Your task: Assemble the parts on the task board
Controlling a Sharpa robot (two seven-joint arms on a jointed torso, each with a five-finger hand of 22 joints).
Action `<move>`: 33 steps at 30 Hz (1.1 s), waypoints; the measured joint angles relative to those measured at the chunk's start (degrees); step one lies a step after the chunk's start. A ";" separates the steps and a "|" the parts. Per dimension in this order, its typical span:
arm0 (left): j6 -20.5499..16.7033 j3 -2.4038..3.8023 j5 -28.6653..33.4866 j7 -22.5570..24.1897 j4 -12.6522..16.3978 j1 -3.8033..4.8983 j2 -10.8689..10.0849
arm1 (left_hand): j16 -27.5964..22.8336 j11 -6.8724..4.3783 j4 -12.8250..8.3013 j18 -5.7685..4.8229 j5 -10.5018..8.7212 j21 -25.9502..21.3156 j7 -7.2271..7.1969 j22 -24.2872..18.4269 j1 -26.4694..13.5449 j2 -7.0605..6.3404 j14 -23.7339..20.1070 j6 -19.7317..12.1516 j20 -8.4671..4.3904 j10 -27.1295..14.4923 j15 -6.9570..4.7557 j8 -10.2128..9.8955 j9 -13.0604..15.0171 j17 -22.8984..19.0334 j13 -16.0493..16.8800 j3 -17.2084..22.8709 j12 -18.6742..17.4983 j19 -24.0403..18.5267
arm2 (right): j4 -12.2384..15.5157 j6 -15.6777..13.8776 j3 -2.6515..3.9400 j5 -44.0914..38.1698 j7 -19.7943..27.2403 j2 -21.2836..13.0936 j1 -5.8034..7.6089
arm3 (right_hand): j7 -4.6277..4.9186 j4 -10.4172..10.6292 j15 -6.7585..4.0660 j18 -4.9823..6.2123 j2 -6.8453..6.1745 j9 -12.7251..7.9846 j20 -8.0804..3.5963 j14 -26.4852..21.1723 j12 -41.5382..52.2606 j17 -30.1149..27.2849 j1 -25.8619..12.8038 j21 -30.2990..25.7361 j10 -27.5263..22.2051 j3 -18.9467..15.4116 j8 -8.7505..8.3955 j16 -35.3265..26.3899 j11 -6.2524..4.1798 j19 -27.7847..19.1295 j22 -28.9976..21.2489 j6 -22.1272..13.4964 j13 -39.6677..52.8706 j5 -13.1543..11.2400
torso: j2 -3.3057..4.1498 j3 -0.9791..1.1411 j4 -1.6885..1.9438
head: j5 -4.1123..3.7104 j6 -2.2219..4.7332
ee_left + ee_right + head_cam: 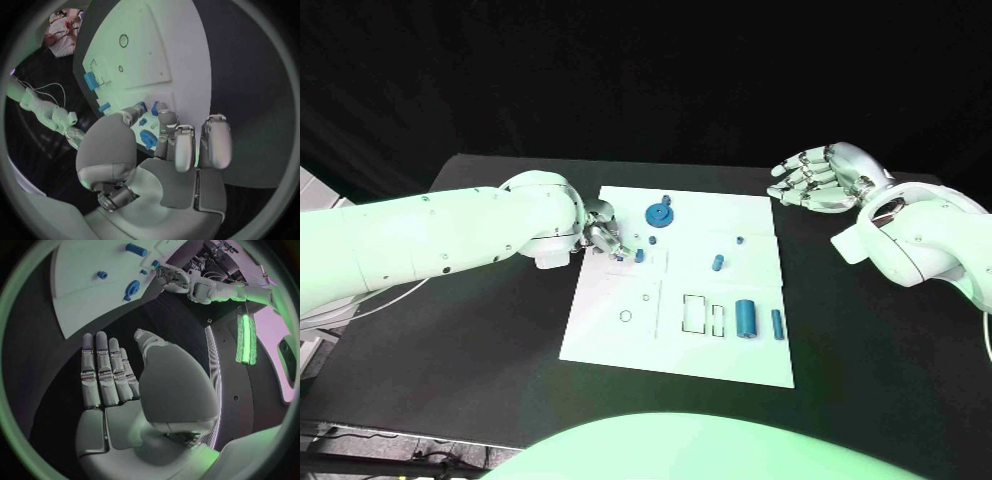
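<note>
Left robot hand [599, 236] has its fingertips apart at two small blue parts [620, 256] at the task board [733, 345]'s nine o'clock edge (right robot hand [812, 178] open, idle); a loose pinch could let one tip.

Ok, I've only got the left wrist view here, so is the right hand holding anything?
Observer: No, the right hand is open, with nothing in it.
Operator: Where is it?
Observer: Over the black table, off the far right corner of the board, not above it.
Operator: Any part behind my left hand?
Observer: Yes, a round blue part lies on the board just beyond the left hand, nearer the far edge.
</note>
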 measured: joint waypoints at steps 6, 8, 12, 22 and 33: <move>-0.79 -0.03 0.30 -0.10 -0.01 -0.07 -0.25 | 0.00 0.06 0.04 -0.01 -0.35 -0.23 -0.16 0.00 -0.61 0.29 0.00 -0.15 0.21 -0.06 0.00 0.13 0.08 0.00 -0.10 -0.89 -0.02 -0.21 | 0.02 0.01 0.00 0.00 0.00 -0.03 0.00 | 0.00 0.00 0.00 0.00 0.00 0.00 0.00 0.00 0.00 0.00 0.00 0.00 0.00 0.00 0.00 0.00 0.00 0.00 0.00 0.00 0.01 0.00 | 0.00 -0.01 -0.02 | -0.08 0.10; -1.18 -0.03 0.32 -0.10 0.11 -0.11 -0.45 | 0.00 0.06 0.09 0.00 -0.36 -0.23 -0.16 0.00 -0.89 0.01 0.00 -0.15 0.21 -0.06 0.00 0.14 0.17 0.00 0.07 -1.18 -0.02 -0.21 | 0.03 0.01 0.00 0.00 0.00 -0.04 0.00 | 0.00 0.00 0.00 0.00 0.00 0.00 0.00 0.00 0.00 0.00 0.00 0.00 0.00 0.00 0.00 0.00 0.00 0.00 0.00 0.00 0.01 0.00 | 0.00 -0.01 -0.04 | -0.12 0.12; -2.07 0.24 0.31 -0.04 0.38 -0.24 -1.06 | 0.00 0.06 0.01 0.00 0.11 -0.23 -0.04 0.00 0.16 1.06 0.00 -0.27 0.21 -0.06 0.00 0.12 0.32 0.00 0.41 -1.56 0.37 -0.21 | 0.04 0.01 0.00 0.00 0.00 -0.07 -0.01 | 0.00 0.00 0.00 0.00 0.00 0.00 0.00 0.00 0.00 0.00 0.00 0.00 0.00 0.00 0.00 0.00 0.00 0.00 0.00 0.00 0.01 0.00 | 0.01 -0.01 -0.05 | -0.23 0.19; -5.32 1.57 1.87 1.68 1.36 -0.27 -1.99 | -0.89 0.26 -0.24 -0.01 0.83 -1.77 0.26 0.00 6.28 3.71 0.00 -2.01 0.32 -1.90 0.01 0.34 0.41 -0.01 -1.67 0.14 -0.10 -1.34 | 0.00 0.01 0.00 0.01 0.01 -0.04 -0.07 | 0.00 0.00 0.00 0.00 0.00 0.00 0.00 0.00 0.00 0.01 0.00 0.00 0.00 0.00 0.00 0.00 0.00 0.00 0.01 0.00 0.01 0.00 | -0.03 0.02 -0.02 | -0.46 0.48; -9.27 2.84 5.60 7.29 2.01 -0.22 -2.61 | -5.38 2.71 -0.07 1.76 0.49 -8.21 2.90 -5.32 5.76 1.37 -0.08 -7.18 1.93 -10.29 1.99 -3.26 -2.64 -0.02 -9.00 -5.79 -4.28 -7.31 | -0.05 0.01 0.00 0.01 0.03 -0.03 -0.19 | 0.00 0.00 0.00 0.00 0.00 0.00 0.00 0.00 0.00 0.01 0.00 0.00 0.00 0.00 0.00 0.00 0.00 0.00 -0.04 0.00 0.02 0.00 | -0.05 0.01 -0.02 | -0.70 1.01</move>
